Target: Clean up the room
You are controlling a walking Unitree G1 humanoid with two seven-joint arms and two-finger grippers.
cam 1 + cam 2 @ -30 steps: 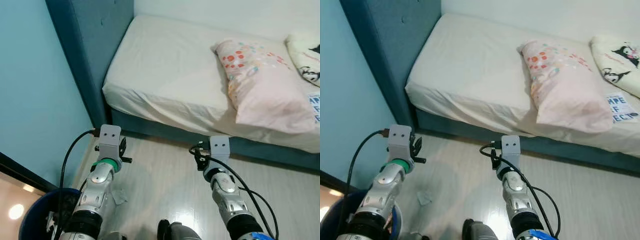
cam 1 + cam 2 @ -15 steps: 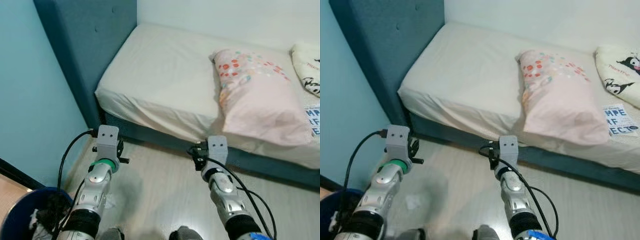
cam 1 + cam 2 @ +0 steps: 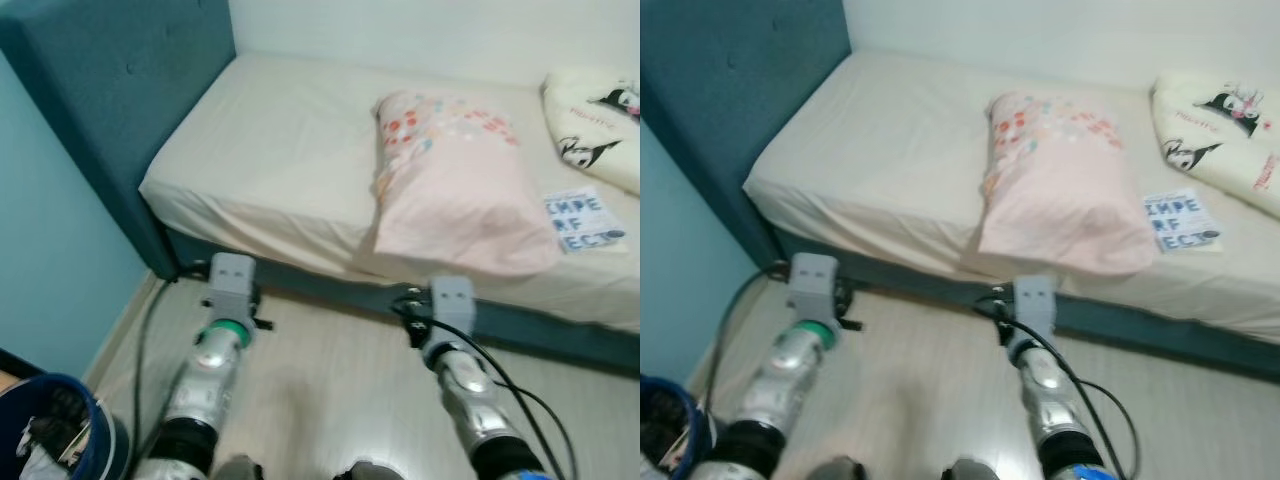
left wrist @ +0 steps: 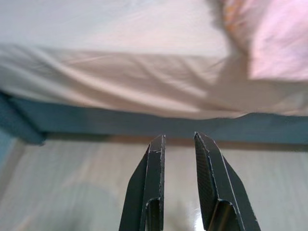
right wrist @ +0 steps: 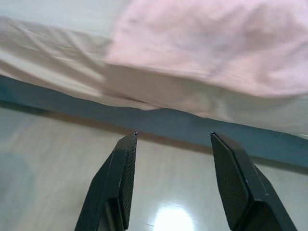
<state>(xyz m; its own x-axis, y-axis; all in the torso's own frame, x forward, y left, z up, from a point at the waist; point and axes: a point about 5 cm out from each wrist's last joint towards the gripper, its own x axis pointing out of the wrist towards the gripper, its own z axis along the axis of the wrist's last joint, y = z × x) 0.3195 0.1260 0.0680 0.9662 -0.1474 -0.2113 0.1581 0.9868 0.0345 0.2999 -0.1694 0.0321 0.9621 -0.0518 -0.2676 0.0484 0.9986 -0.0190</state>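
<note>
I face the bed point(image 3: 270, 160); pink pillow point(image 3: 450, 190) right of centre on it | left gripper point(image 4: 176, 142) nearly closed, empty, over floor | right gripper point(image 5: 173, 137) spread wide, empty | blue bin point(image 3: 70, 420) near left

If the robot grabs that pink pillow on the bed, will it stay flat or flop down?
The pillow would probably flop: it looks soft and puffy, with its edge sagging over the side of the bed. It likely weighs little for its size. A pinch at one corner would probably let the rest droop.

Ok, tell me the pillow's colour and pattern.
Pale pink pillow with red, orange and teal dots at one end; clearest in the left eye view.
</note>
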